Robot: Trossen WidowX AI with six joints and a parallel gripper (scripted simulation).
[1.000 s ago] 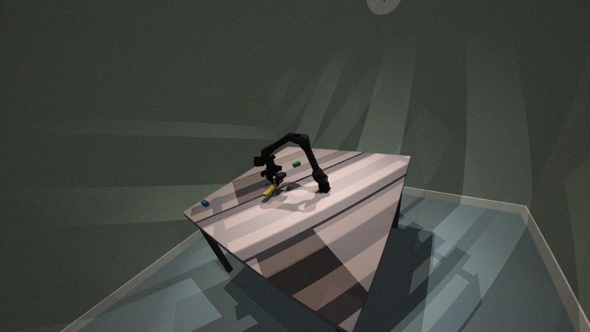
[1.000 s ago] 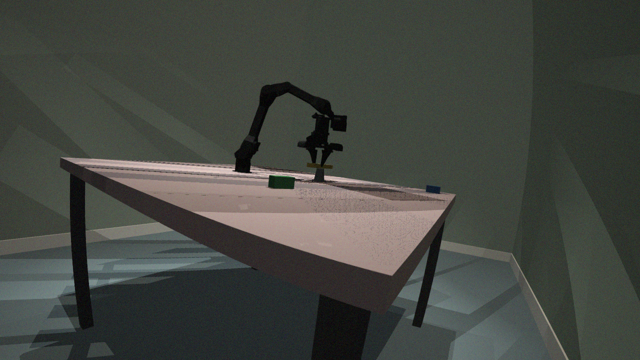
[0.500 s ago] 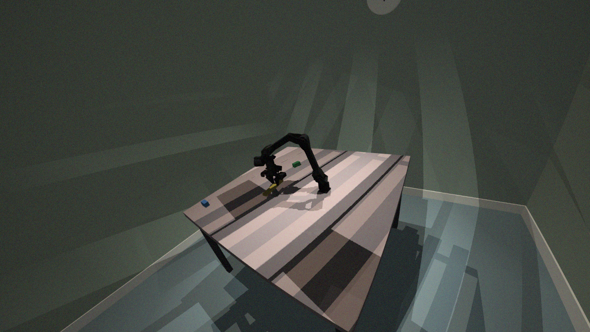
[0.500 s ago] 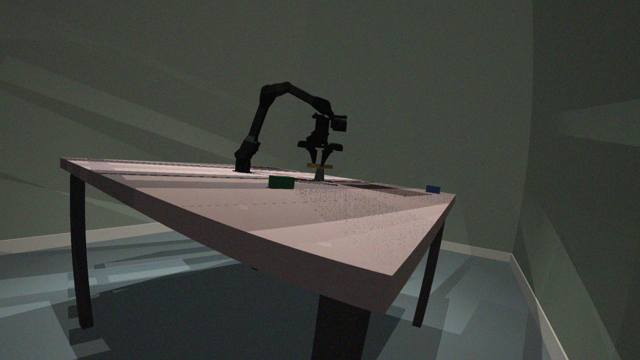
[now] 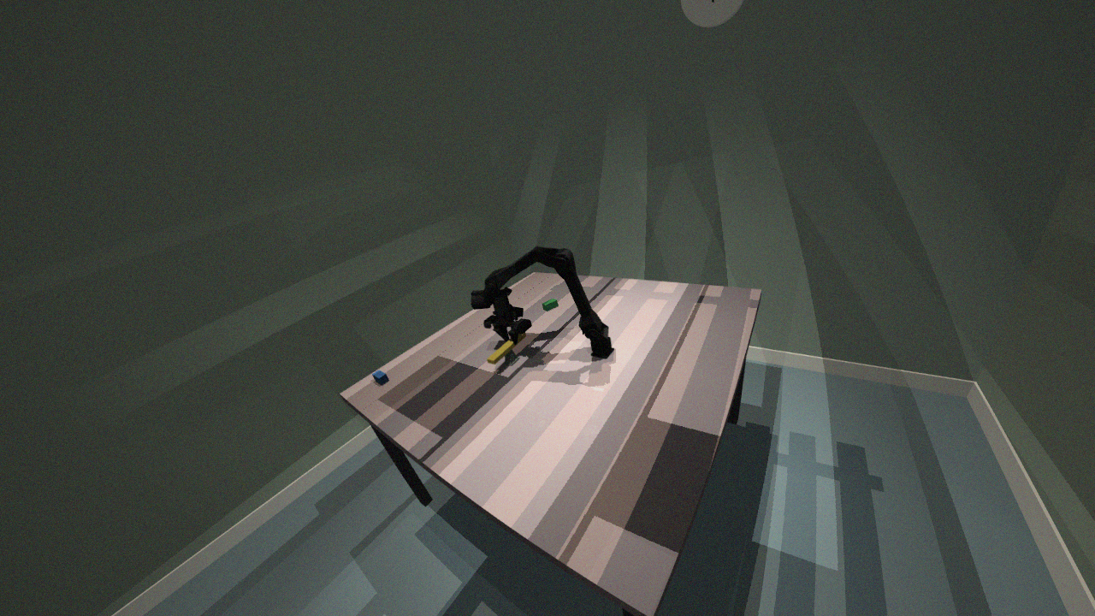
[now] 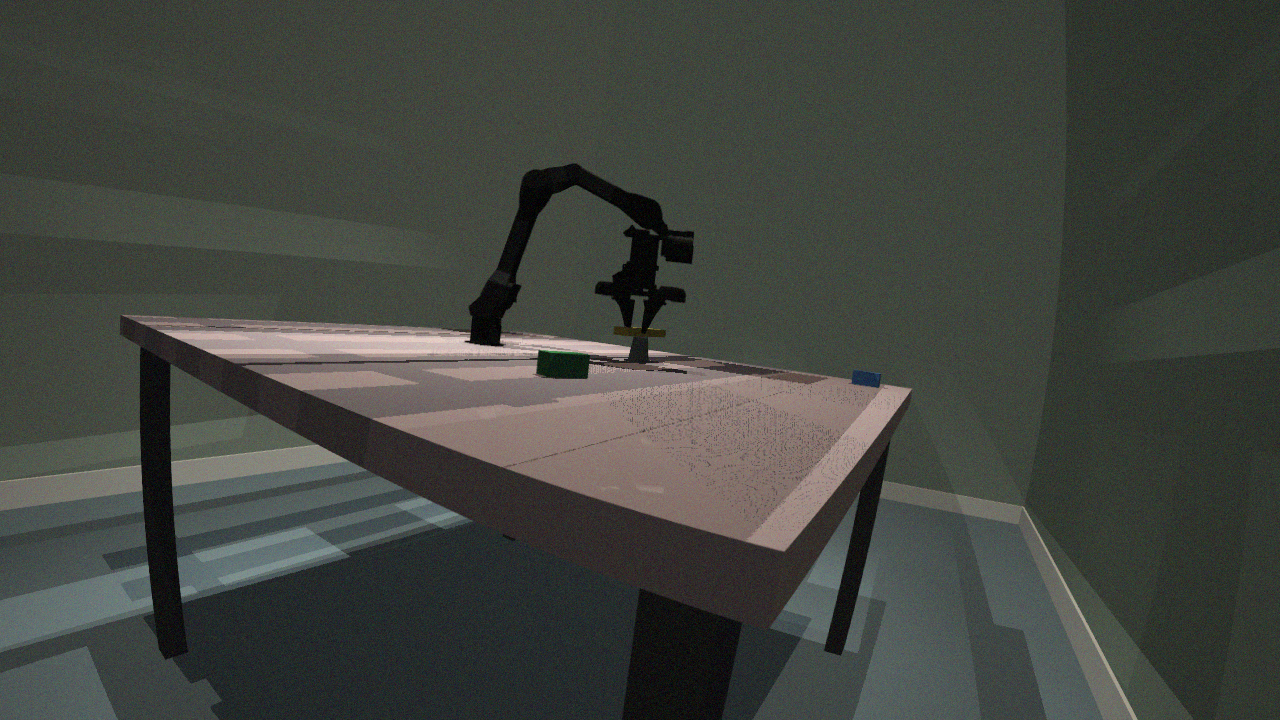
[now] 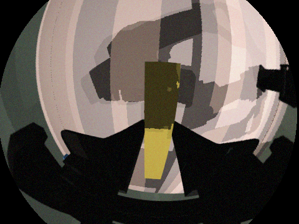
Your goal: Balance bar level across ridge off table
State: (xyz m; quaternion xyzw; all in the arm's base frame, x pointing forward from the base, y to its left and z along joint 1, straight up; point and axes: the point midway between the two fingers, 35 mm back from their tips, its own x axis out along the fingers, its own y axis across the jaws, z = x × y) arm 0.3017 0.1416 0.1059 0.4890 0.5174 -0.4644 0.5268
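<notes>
And here's the gripper (image 5: 511, 340) (image 6: 639, 330) (image 7: 158, 124), pointing down and clamped on the yellow bar (image 5: 501, 352) (image 6: 653, 332) (image 7: 152, 152), which lies nearly level right over the grey ridge (image 6: 638, 350), above the table (image 5: 528, 459) (image 6: 501, 438) (image 7: 131, 28), with a green block (image 5: 549, 305) (image 6: 563, 364) and, farther off, a blue block (image 5: 380, 376) (image 6: 866, 377) (image 7: 66, 157) on the tabletop!

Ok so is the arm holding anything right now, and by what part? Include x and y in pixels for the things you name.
The yellow bar (image 5: 500, 352) (image 6: 640, 332) (image 7: 154, 152), by its long sides, around its middle rather than at an end.
</notes>
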